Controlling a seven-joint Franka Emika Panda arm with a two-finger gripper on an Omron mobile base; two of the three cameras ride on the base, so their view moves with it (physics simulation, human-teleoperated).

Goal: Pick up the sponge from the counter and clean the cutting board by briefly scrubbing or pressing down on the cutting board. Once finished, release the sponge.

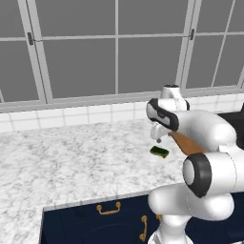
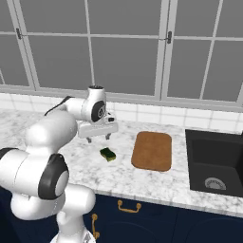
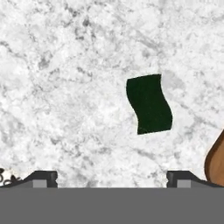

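The dark green sponge point(image 2: 108, 154) point(image 1: 159, 152) point(image 3: 148, 104) lies flat on the marbled counter point(image 2: 71, 147), left of the orange-brown cutting board point(image 2: 152, 150). My gripper point(image 2: 98, 138) hangs above the counter, just behind and left of the sponge, open with nothing between its fingers. In the hand view the two fingertips point(image 3: 41, 178) stand wide apart at the bottom, and the sponge sits above and right of centre. An edge of the board point(image 3: 216, 162) shows at the lower right. In the left base view my arm hides most of the board point(image 1: 187, 143).
A dark sink point(image 2: 216, 163) is set into the counter right of the board. A white tiled backsplash and large windows run along the back. Navy cabinet fronts with brass handles point(image 2: 128, 207) face the counter's front edge.
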